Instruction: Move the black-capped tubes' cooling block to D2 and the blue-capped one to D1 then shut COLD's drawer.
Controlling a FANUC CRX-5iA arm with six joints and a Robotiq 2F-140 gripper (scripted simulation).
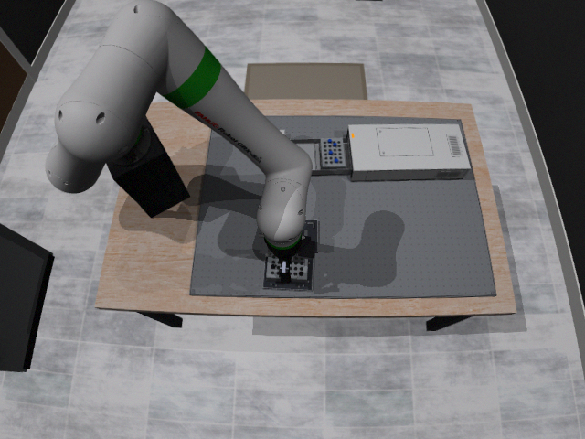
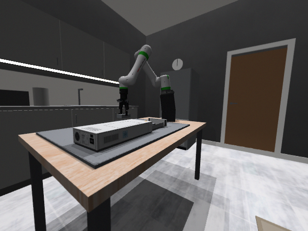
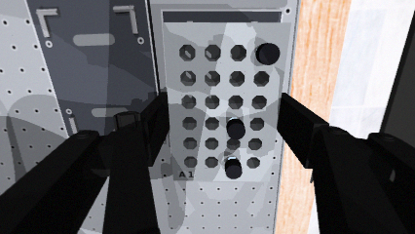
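Observation:
My gripper (image 1: 283,270) (image 2: 123,109) (image 3: 222,107) is shut on the grey cooling block with black-capped tubes (image 1: 272,267) (image 2: 121,115) (image 3: 200,92), one finger on each long side. Three black caps show in its bores. I hold it level over the deck slot (image 1: 288,285) (image 3: 221,15) at the deck's front edge; I cannot tell whether it rests there. A second, dark slot (image 1: 315,228) (image 3: 93,73) lies beside it, towards the cooler. The block with blue caps (image 1: 333,152) sits in the open drawer (image 1: 309,153) (image 2: 158,121) of the cooler COLD (image 1: 409,151) (image 2: 111,133). Its orange lamp (image 1: 352,135) is lit.
The grey perforated deck (image 1: 401,245) (image 2: 57,136) lies on a wooden table (image 1: 142,264) (image 2: 74,179). The table's wooden edge (image 3: 319,73) is right beside the held block. The arm's black base (image 1: 146,179) (image 2: 167,107) stands at the table's left side.

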